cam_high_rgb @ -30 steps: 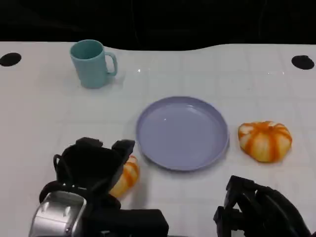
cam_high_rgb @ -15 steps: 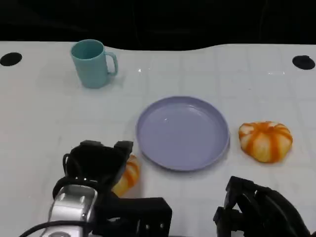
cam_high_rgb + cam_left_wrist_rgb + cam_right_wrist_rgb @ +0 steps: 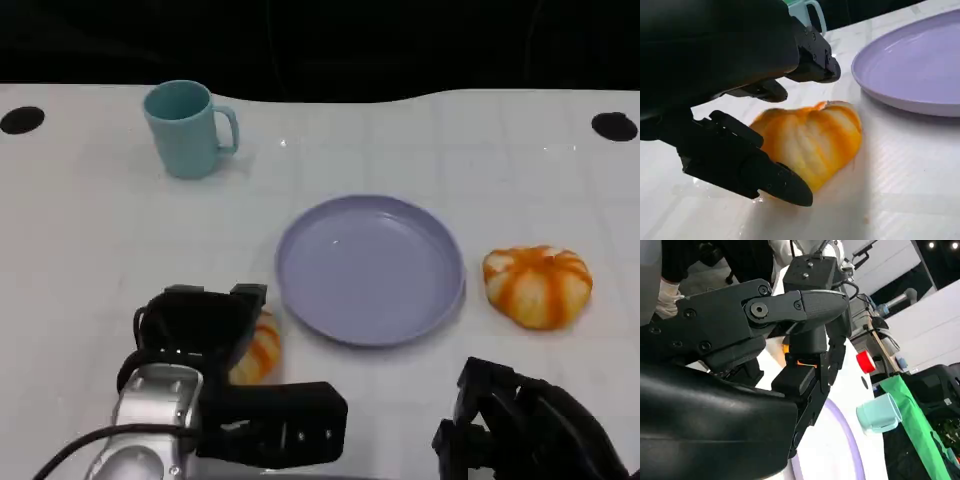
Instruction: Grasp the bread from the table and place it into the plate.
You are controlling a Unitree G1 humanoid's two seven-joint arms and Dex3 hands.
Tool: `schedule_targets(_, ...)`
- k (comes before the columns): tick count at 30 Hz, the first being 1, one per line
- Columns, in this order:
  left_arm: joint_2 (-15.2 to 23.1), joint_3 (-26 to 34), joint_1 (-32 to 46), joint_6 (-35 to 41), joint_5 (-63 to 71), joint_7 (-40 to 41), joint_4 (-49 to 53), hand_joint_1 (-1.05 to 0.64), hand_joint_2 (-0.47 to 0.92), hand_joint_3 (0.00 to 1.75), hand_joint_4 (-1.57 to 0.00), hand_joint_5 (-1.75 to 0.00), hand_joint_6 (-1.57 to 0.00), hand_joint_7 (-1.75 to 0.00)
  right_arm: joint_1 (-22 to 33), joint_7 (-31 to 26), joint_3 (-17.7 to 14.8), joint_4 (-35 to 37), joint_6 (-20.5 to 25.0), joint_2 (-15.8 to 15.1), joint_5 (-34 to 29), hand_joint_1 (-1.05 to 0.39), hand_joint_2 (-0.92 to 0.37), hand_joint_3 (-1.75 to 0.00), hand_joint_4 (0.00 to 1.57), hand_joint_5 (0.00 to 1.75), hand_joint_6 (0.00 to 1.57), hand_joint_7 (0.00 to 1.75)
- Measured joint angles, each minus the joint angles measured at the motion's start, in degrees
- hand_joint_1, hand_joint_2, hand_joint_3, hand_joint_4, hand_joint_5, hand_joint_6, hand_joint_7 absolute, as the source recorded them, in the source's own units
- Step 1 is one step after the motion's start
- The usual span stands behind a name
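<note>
The left hand [image 3: 200,330] is lowering its open fingers around the near-left bread [image 3: 812,140], which rests on the table [image 3: 90,240] just beside the bare plate [image 3: 370,268]; lift and placement remain.

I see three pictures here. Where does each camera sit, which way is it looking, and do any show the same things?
Head view: from the robot's head, looking down at the white table; both black hands at the bottom.
Left wrist view: behind the left hand, facing the orange-and-white striped bread roll and round lilac plate.
Right wrist view: behind the right hand, looking across the table toward the teal mug.
Shared: all three show the plate and mug.
</note>
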Motion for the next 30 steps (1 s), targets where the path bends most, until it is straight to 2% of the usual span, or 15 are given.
schedule_targets(8, 0.1, -1.4, -2.6, 0.5, -2.3, 1.2, 5.4, -0.53, 0.79, 0.02, -0.68, -0.30, -0.41, -0.04, 0.3, 0.0, 0.0, -0.7, 0.0, 0.0, 0.0, -0.72, -0.92, -0.23, 0.87, 1.62, 0.78, 1.38)
schedule_targets(9, 0.1, -1.5, -2.9, 0.4, -2.6, 1.6, 6.0, -0.49, 0.82, 0.01, -0.65, -0.61, -0.47, -0.02, 0.3, 0.0, 0.0, -0.7, 0.0, 0.0, 0.0, -0.72, -0.92, -0.23, 0.87, 1.62, 0.79, 1.38)
schedule_targets(10, 0.1, -1.7, -3.3, 0.3, -2.8, 2.4, 6.8, -0.47, 0.83, 0.00, -0.60, -0.78, -0.49, -0.01, 0.3, 0.0, 0.0, -0.7, 0.0, 0.0, 0.0, -0.72, -0.92, -0.23, 0.87, 1.62, 0.79, 1.38)
schedule_targets(12, 0.3, -2.2, -3.9, -0.1, -3.2, 4.4, 8.5, -0.41, 0.87, 0.01, -0.61, -1.26, -0.62, -0.03, 0.4, 0.0, 0.0, -0.8, 0.0, 0.0, 0.0, -0.72, -0.92, -0.23, 0.87, 1.61, 0.79, 1.38)
schedule_targets(13, 0.3, -2.5, -4.2, -0.5, -3.4, 5.9, 9.5, -0.38, 0.89, 0.01, -0.62, -1.41, -0.68, -0.04, 0.4, 0.0, 0.0, -0.9, 0.0, 0.0, 0.0, -0.72, -0.92, -0.22, 0.87, 1.61, 0.79, 1.38)
schedule_targets(15, 0.4, -2.8, -4.7, -1.3, -3.7, 9.8, 11.6, -0.34, 0.91, 0.04, -0.67, -1.59, -0.81, -0.07, 0.4, 0.0, 0.0, -1.0, 0.0, 0.0, 0.0, -0.72, -0.92, -0.22, 0.87, 1.60, 0.79, 1.37)
schedule_targets(20, 0.8, -3.7, -5.6, -4.5, -4.4, 20.1, 16.7, -0.35, 0.92, 0.20, -0.74, -1.73, -1.09, -0.17, 0.4, 0.0, 0.0, -1.0, 0.0, 0.0, 0.0, -0.73, -0.92, -0.22, 0.88, 1.60, 0.79, 1.37)
schedule_targets(23, 1.0, -4.7, -5.7, -4.9, -4.2, 24.2, 18.3, -0.33, 0.92, 0.20, -0.78, -1.74, -1.15, -0.22, 0.4, 0.0, 0.0, -1.0, 0.0, 0.0, 0.0, -0.73, -0.92, -0.22, 0.89, 1.60, 0.79, 1.36)
schedule_targets(25, 1.1, -5.1, -5.6, -5.9, -4.3, 29.5, 19.9, -0.34, 0.92, 0.11, -0.81, -1.75, -1.12, -0.34, 0.4, 0.0, -0.1, -0.9, 0.0, 0.0, 0.0, -0.73, -0.92, -0.22, 0.89, 1.60, 0.80, 1.36)
schedule_targets(27, 1.1, -5.2, -5.3, -7.5, -4.4, 37.1, 22.6, -0.33, 0.92, 0.14, -0.82, -1.75, -0.99, -0.65, 0.4, 0.0, -0.1, -0.9, -0.1, 0.0, 0.0, -0.73, -0.92, -0.21, 0.89, 1.60, 0.80, 1.36)
schedule_targets(29, 1.0, -5.2, -5.4, -10.3, -5.1, 45.9, 26.6, -0.32, 0.92, 0.18, -0.82, -1.75, -0.93, -0.79, 0.4, 0.0, -0.1, -0.8, -0.1, 0.0, 0.0, -0.73, -0.92, -0.20, 0.89, 1.60, 0.80, 1.35)
schedule_targets(30, 0.9, -5.2, -5.5, -11.7, -5.7, 49.6, 28.7, -0.30, 0.92, 0.21, -0.83, -1.75, -0.86, -0.95, 0.4, 0.0, -0.1, -0.7, -0.1, 0.0, 0.0, -0.73, -0.92, -0.21, 0.89, 1.60, 0.80, 1.35)
